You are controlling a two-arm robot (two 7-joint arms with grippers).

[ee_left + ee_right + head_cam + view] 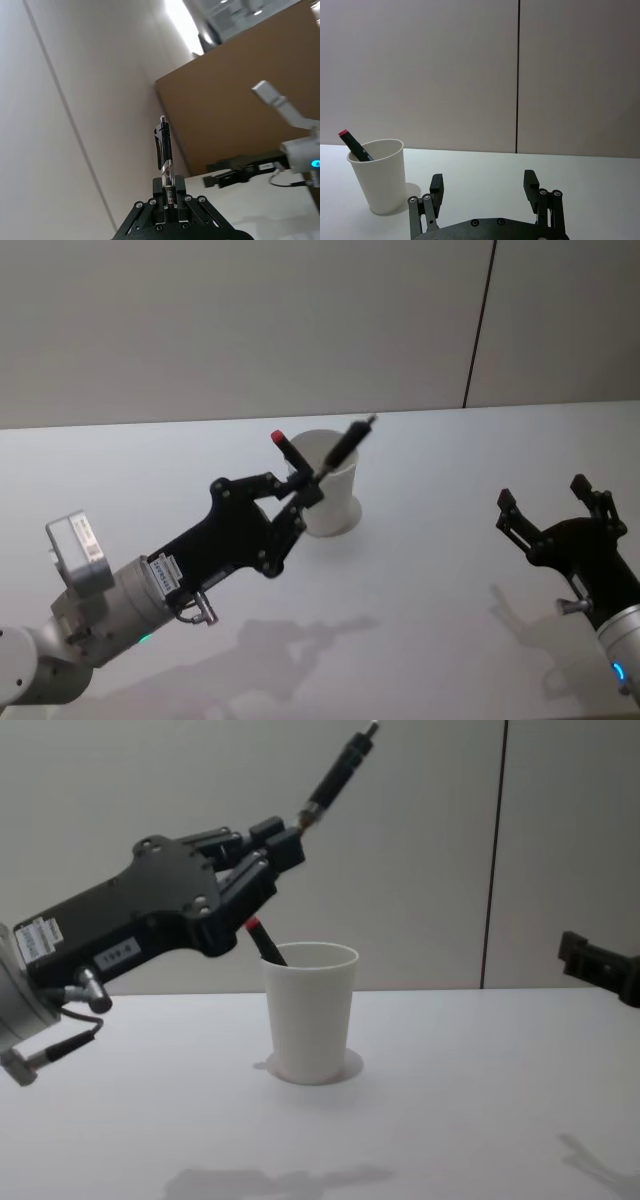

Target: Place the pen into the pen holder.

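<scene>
My left gripper point(305, 490) is shut on a black pen point(345, 448), held above the rim of the white paper cup pen holder point(328, 495). The pen point(335, 778) tilts up and to the right, well clear of the pen holder point(310, 1012). In the left wrist view the pen point(165, 155) sticks straight out from my left gripper point(169, 197). Another black pen with a red end point(262, 942) leans inside the pen holder point(377, 175). My right gripper point(545, 502) hovers open over the table at the right, its open fingers point(436, 186) empty.
The white table point(430, 580) runs back to a grey wall with a dark vertical seam point(478, 325). A brown board point(240, 110) stands in the left wrist view, with my right arm point(295, 145) before it.
</scene>
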